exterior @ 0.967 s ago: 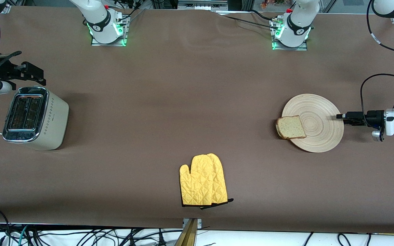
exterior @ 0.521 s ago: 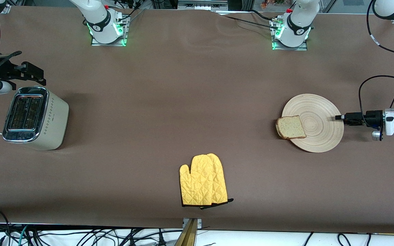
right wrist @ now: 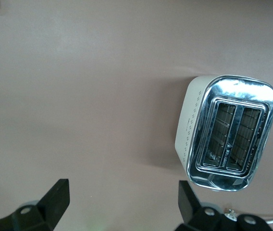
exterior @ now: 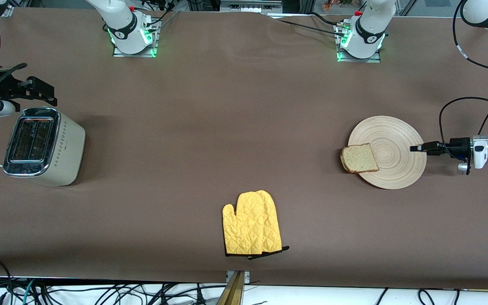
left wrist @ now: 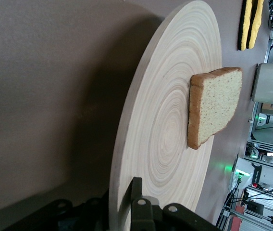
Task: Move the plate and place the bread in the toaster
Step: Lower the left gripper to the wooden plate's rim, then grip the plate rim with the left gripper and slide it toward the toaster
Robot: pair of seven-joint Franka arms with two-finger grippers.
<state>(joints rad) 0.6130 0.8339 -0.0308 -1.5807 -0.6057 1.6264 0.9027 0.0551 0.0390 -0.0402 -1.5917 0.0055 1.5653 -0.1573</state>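
- The plate [exterior: 390, 146], a round, flat, pale-wood disc with ring grooves, sits toward the left arm's end of the table, well apart from everything but its own cargo.
- The bread [exterior: 359, 158], one squarish speckled light-brown slice with a darker crust, lies on the plate's rim on the side facing the toaster, hanging a bit over the edge.
- The left gripper [exterior: 415, 148] comes in flat and low at the plate's rim on the side away from the bread, and its fingers [left wrist: 135, 192] are pinched down on the rim, one above the wood and one under it, as the left wrist view shows. So it has the plate, not the bread.
- The key relation: gripper, plate centre and bread line up roughly along the table's length, with the bread at the end away from the gripper. Any tilt while lifting probably sends the slice sliding off that overhanging edge, so the plate likely wants to stay level.
- The toaster [exterior: 42, 146], cream-beige with two slots, a shiny chrome top and a white cord, stands at the right arm's end of the table, slots up and empty.
- The right gripper [right wrist: 122, 202] hangs over the table just beside the toaster, jaws spread wide with nothing in them; that arm is waiting, and it's the closer one for the drop-in.
- A yellow quilted oven mitt [exterior: 251, 223] lies between the two ends, nearer the front camera, out of play.
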